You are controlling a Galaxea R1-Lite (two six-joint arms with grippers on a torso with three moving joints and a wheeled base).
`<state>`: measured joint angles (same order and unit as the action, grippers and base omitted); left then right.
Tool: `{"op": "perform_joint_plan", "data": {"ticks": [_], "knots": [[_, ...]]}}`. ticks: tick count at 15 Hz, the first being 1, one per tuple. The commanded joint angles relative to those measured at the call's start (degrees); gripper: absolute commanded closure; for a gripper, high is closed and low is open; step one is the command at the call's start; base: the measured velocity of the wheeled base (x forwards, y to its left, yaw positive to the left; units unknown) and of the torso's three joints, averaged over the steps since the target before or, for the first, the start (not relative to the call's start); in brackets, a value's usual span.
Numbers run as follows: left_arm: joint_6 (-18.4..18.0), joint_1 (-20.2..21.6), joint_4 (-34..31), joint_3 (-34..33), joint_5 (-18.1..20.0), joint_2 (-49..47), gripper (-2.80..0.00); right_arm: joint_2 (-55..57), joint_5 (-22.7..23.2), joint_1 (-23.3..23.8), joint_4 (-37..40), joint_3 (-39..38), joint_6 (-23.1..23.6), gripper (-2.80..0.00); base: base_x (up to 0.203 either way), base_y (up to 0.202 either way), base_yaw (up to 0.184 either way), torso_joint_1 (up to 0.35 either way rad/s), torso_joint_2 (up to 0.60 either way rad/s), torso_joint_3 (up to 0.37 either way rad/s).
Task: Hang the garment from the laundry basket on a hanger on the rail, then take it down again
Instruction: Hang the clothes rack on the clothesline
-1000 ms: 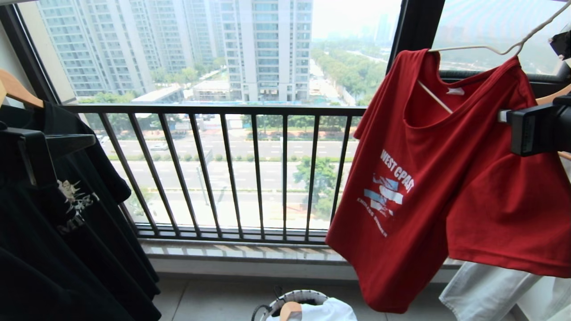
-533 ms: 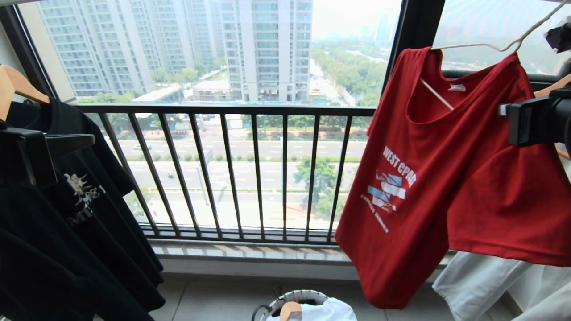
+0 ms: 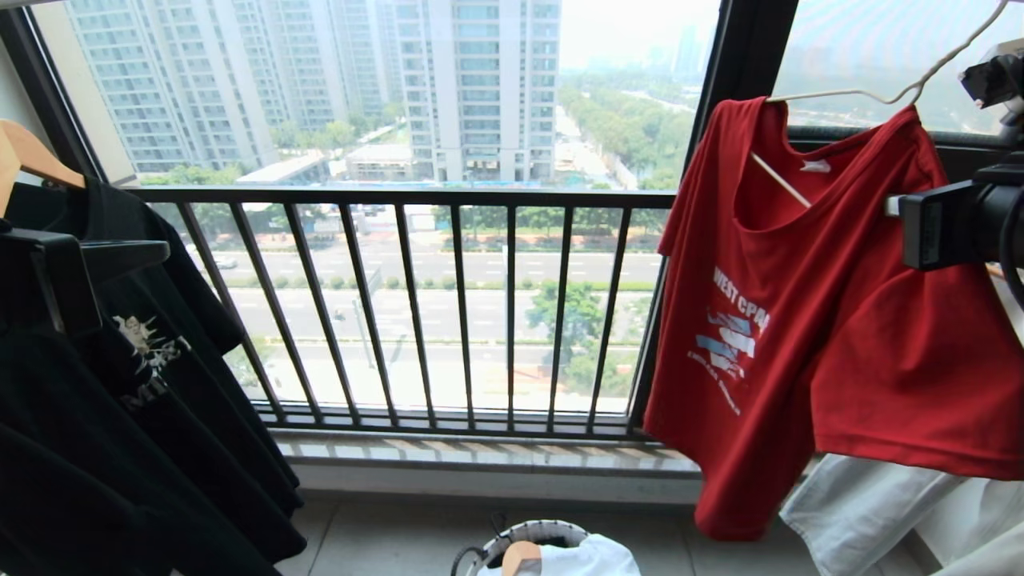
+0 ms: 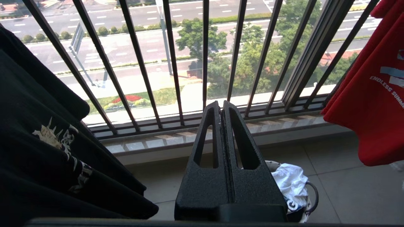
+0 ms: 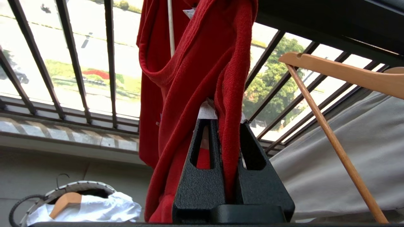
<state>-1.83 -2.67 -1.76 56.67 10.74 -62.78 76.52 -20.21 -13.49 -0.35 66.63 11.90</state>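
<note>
Cloth filled the right side of the head view: the garment [image 3: 808, 320] hung from the hanger [image 3: 868, 92], whose thin wire arms ran through the neck hole, with one side of the shirt bunched and pulled toward the right gripper [image 5: 226, 121]. That gripper's jaws were pinched nearly shut on a thick fold of the red fabric, with a white scrap, perhaps a label, showing at the tips. The left gripper [image 4: 221, 105] was pressed fully closed with nothing in it, held up by the black shirts, well above the laundry basket [image 3: 528, 532], which held white cloth and a wooden hanger. The rail itself was out of view above.

The shirt looked light and entirely limp — it would drape, stretch and slide rather than hold any shape, and a tug at one shoulder would likely tilt the wire hanger and could slip the cloth off its arm. The hanger seemed springy and thin. A better hold for lifting the whole thing was probably the hanger's twisted neck — not the fabric.
</note>
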Motion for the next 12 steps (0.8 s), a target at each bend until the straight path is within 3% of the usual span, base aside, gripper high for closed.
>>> {"op": "perform_joint_plan", "data": {"ticks": [1,12], "knots": [[-0.02,0.04,0.0,0.02,0.07,0.03,0.0,0.3,0.26,-0.13,-0.17,-1.51,0.32,0.0,0.0,0.0,0.0,0.0,0.0,0.0],[-0.02,0.65,0.0,0.1,0.07,0.03,0.0,0.56,0.87,-0.22,-0.26,-5.01,2.09,0.0,0.0,0.0,0.0,0.0,0.0,0.0]]}}
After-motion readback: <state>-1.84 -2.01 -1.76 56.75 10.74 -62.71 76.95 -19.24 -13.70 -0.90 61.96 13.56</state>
